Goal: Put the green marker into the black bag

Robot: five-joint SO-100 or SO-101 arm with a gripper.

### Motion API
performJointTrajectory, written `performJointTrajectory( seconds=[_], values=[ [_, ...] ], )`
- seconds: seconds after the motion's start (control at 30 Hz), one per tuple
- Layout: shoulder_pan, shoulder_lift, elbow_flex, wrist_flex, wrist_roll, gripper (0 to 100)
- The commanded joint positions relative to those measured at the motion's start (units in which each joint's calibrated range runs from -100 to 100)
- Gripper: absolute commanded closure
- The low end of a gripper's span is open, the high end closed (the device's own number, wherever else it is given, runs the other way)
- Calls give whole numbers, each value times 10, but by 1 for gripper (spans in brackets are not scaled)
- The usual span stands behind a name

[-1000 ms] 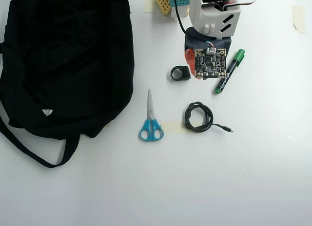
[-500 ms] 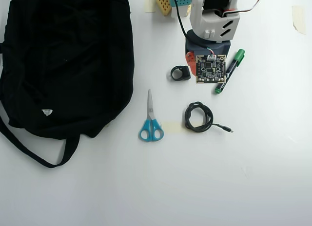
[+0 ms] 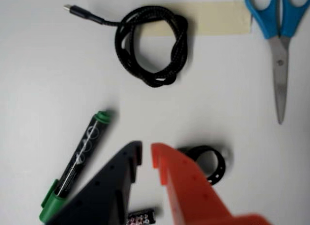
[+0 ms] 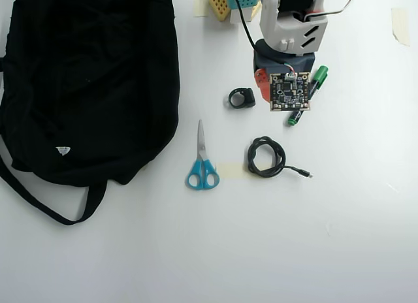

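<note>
The robot's hand (image 3: 147,156) hangs low over the white worktop (image 4: 339,224), its black and orange fingers parted by only a narrow gap and holding nothing, in the wrist view. Just beside the black finger, the green marker (image 3: 77,163) lies flat on the worktop, untouched, outside that gap. A short dark cylinder (image 3: 142,216) shows under the fingers, and a black ring-shaped clip (image 3: 209,162) sits just past the orange finger. Farther out lie a coiled black cable (image 3: 152,45) on a strip of beige tape (image 3: 215,17) and blue-handled scissors (image 3: 278,36).

From the overhead view, the arm covers part of the marker (image 4: 316,79), whose green cap and small green end peek out on either side. The black bag (image 4: 85,81) sprawls well apart, across the worktop at the left of that view, beyond the clip and scissors.

By this evidence, the job has barely begun: nothing is gripped, and the grasp, the lift, the carry to the bag and the drop all remain to be done.
</note>
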Motion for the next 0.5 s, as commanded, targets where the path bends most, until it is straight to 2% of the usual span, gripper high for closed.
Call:
performJointTrajectory(
  seconds=[0.0,0.13,0.3,0.47],
  values=[
    [-27,-19,-3,-1,-1,98],
    [-29,-29,-3,2,-1,98],
    [-58,-29,-11,68,-2,97],
    [-76,-28,-2,112,-67,97]
  ],
)
